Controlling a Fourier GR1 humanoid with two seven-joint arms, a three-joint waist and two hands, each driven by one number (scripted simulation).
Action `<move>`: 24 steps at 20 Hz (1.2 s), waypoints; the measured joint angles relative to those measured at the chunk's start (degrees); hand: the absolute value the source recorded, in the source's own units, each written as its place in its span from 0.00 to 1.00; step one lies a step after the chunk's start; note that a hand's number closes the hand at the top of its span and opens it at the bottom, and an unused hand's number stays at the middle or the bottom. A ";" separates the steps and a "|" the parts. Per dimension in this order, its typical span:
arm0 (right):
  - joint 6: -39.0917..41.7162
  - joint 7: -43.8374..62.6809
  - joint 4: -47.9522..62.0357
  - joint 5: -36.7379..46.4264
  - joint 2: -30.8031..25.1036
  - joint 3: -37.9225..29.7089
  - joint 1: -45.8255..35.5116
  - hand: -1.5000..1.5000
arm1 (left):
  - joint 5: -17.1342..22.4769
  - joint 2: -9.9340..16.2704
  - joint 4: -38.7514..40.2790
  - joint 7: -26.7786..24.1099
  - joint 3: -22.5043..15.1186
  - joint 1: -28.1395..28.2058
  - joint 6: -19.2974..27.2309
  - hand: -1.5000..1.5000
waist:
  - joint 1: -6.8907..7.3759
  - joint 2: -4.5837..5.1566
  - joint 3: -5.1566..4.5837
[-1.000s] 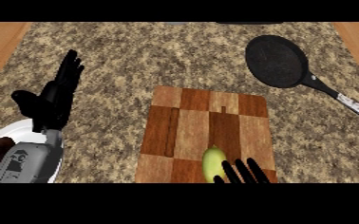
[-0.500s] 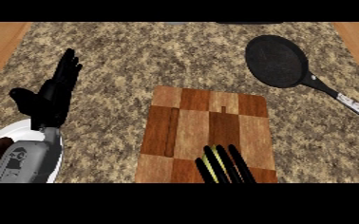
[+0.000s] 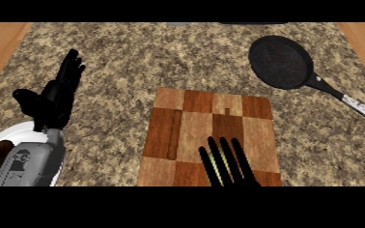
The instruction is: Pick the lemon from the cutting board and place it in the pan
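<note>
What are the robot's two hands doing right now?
Left hand: open, resting, holding nothing.
Right hand: open, fingers straight over the lemon.

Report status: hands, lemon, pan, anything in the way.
Right hand over the lemon on the cutting board, fingers straight, not closed. Left hand open, resting at left. Pan far right, holds nothing; nothing between board and pan.

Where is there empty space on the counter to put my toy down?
The widest bare stretch of counter lies between the left hand and the pan, above the cutting board. The board's upper squares are bare too. It is crowded at the board's lower edge, where the right hand covers the lemon.
</note>
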 measured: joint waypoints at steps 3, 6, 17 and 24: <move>1.86 0.33 1.23 -0.59 1.41 -0.69 -1.65 0.00 | -0.47 -0.40 0.67 -0.18 1.02 -0.49 -0.76 0.50 | 0.02 0.01 0.00; 1.53 0.58 3.96 -0.89 2.57 -0.97 -2.89 0.00 | -0.94 -0.93 0.19 -0.07 1.73 -0.14 -1.29 0.50 | 0.06 0.00 0.00; 2.60 0.94 10.99 -1.15 4.18 -4.30 -6.57 0.00 | -3.46 -3.35 -2.38 2.35 2.24 0.41 -1.91 0.50 | 0.08 -0.01 0.00; 2.88 -1.14 14.34 -2.54 4.45 -3.86 -7.59 1.00 | -3.59 -3.06 -3.64 2.94 4.02 1.07 -3.49 0.50 | 0.20 -0.15 -0.10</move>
